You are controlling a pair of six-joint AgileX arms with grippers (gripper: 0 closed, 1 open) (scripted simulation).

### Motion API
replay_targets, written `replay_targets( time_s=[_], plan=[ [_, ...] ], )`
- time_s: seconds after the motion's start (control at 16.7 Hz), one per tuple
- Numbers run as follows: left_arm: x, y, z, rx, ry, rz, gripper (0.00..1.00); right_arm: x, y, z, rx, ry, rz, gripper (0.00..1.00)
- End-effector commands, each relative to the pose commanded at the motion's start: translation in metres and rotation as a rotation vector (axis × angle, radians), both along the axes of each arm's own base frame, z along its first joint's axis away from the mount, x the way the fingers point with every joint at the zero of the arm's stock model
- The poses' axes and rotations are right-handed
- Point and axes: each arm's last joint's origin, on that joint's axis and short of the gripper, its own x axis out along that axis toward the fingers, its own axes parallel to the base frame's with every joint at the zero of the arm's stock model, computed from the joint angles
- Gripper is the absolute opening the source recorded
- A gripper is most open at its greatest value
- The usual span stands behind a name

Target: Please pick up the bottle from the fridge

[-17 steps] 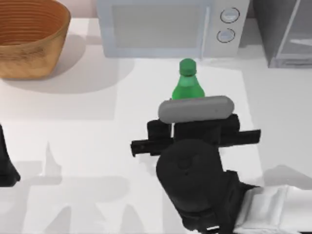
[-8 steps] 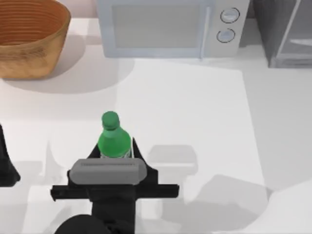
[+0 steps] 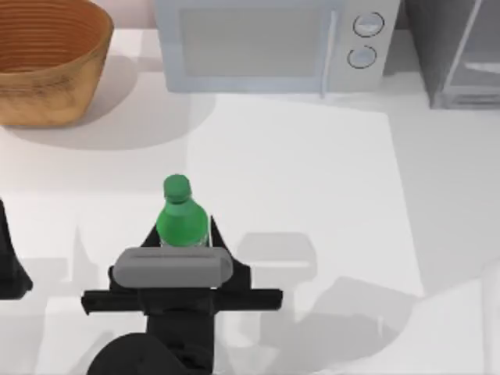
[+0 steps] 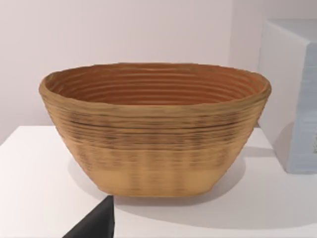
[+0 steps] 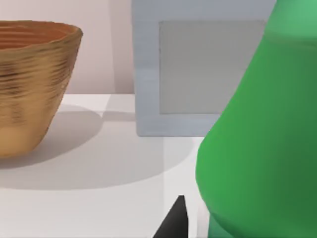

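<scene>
Bottle (image 3: 182, 223) is held upright between the right gripper (image 3: 182, 234) fingers, at the table's (image 3: 312, 172) near left, well apart from the fridge (image 3: 457, 51) at far right. Left gripper (image 3: 9, 266) is idling at the left edge, facing the basket (image 4: 153, 126).
</scene>
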Motion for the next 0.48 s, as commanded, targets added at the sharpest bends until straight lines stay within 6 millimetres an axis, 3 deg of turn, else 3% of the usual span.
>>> replay_targets(
  time_s=[0.3,0.48],
  plan=[
    [0.000,0.000,0.000,0.000,0.000,0.000,1.00,0.032,0.000,-0.024,-0.002,-0.001,0.002,0.00],
    [0.000,0.000,0.000,0.000,0.000,0.000,1.00,0.039,-0.001,-0.029,-0.007,-0.003,-0.002,0.00]
  ],
)
